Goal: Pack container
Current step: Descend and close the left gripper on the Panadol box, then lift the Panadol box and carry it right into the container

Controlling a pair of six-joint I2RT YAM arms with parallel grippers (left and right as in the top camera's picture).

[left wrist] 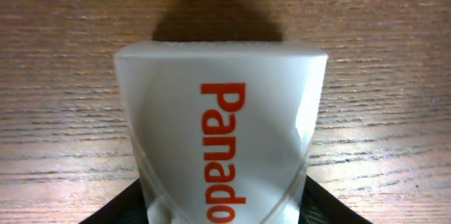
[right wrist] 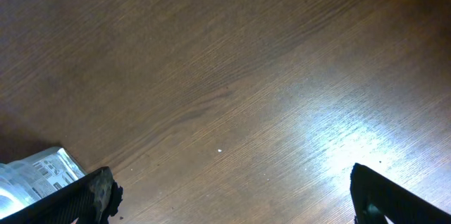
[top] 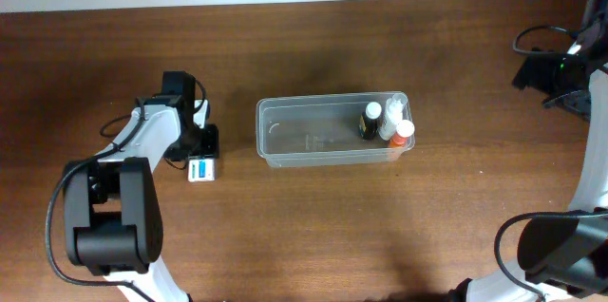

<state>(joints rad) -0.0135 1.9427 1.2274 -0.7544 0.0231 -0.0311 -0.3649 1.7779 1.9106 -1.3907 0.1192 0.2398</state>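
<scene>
Bottles, three small ones, stand upright at the right end of the clear, see-through plastic rectangular container (top: 313, 136), which sits at the centre of the overhead frame on the brown wooden bench (top: 427, 235). They are a dark bottle with a white cap (top: 369, 122), a white bottle (top: 390, 115) and an orange bottle (top: 403, 134) with a white cap. Bunching them at that end leaves the left and middle of the tub bare, so I judge the free floor is meant for what is still to go in.

The container rests flat with its open mouth up. Its long axis runs left to right across the frame and its short ends face the two arms, so each arm can reach in from its own side.

The left pincer (top: 203, 153) lies left of the tub and apart from it. In the wrist view its dark fingers (left wrist: 120, 213) press against both sides of a white cardboard box with orange-red "Panado" lettering (left wrist: 218, 132). I read this as closed on the box, which is low over the bench or resting on it. Holding it by the narrow sides should let the box go in flat.

The right pincer (right wrist: 232, 199), at the upper right of the overhead frame, is spread wide with only bare wood between its fingers, well apart from the tub.
</scene>
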